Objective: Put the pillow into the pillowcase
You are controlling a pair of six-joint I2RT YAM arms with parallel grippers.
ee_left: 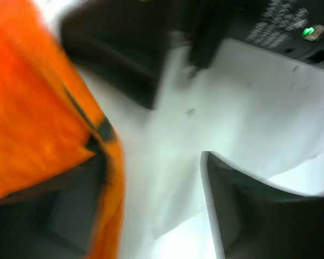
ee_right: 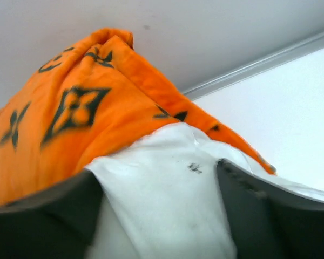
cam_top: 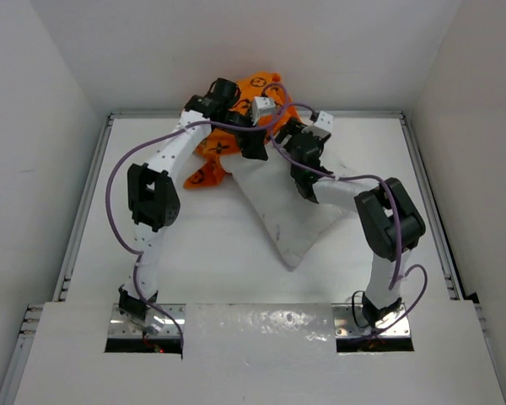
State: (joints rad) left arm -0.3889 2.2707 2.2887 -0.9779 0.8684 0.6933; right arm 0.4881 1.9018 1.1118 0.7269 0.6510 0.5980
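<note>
The white pillow (cam_top: 282, 211) lies slantwise mid-table, its far end tucked into the orange pillowcase (cam_top: 257, 84), which is bunched up against the back wall. My left gripper (cam_top: 251, 145) hangs over the mouth of the case. In the blurred left wrist view its jaws (ee_left: 151, 162) stand open, orange pillowcase (ee_left: 38, 108) draped over the left finger and white pillow (ee_left: 167, 135) between them. My right gripper (cam_top: 288, 135) sits beside it at the pillow's far end. Its jaws (ee_right: 157, 170) are open, the speckled pillow (ee_right: 162, 205) filling the gap below the pillowcase (ee_right: 70, 118) rim.
The white table (cam_top: 194, 253) has metal rails on the left, right and back (ee_right: 259, 67), with white walls close behind the pillowcase. Both forearms meet above the pillow's far end. My right arm's dark body (ee_left: 113, 48) is close in front of the left gripper.
</note>
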